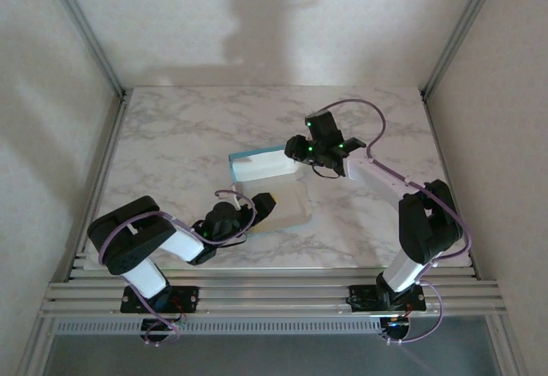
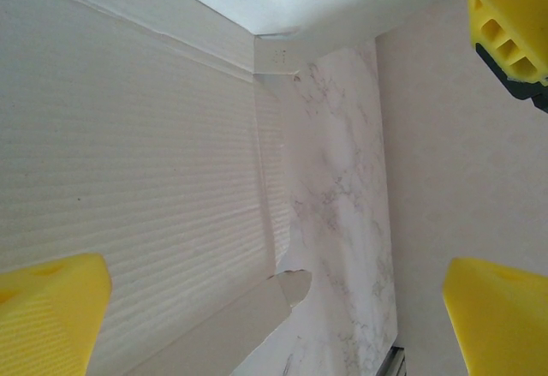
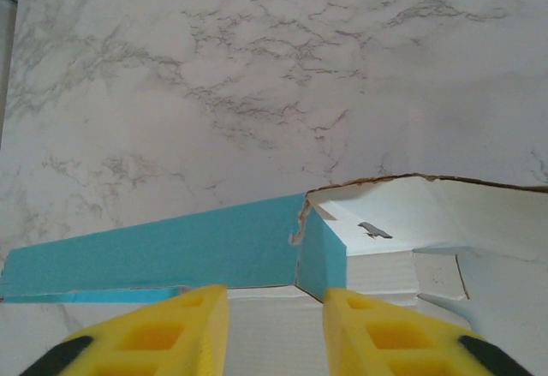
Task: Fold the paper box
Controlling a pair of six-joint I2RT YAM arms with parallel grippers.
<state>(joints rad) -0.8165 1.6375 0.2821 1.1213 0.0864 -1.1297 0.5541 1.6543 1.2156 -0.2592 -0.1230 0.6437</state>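
Note:
The paper box lies half-formed in the middle of the table, white inside and turquoise outside. My left gripper sits at its near left corner, wide open. In the left wrist view the gripper has the ribbed white panel beside its left finger and holds nothing. My right gripper is at the box's far right side. In the right wrist view its jaws stand partly apart over a white panel, in front of an upright turquoise wall with a torn corner flap.
The marble table has free room at the back and along both sides. Aluminium rails run across the near edge by the arm bases. Pale walls with metal posts close the workspace. A yellow fingertip shows at the left wrist view's top right.

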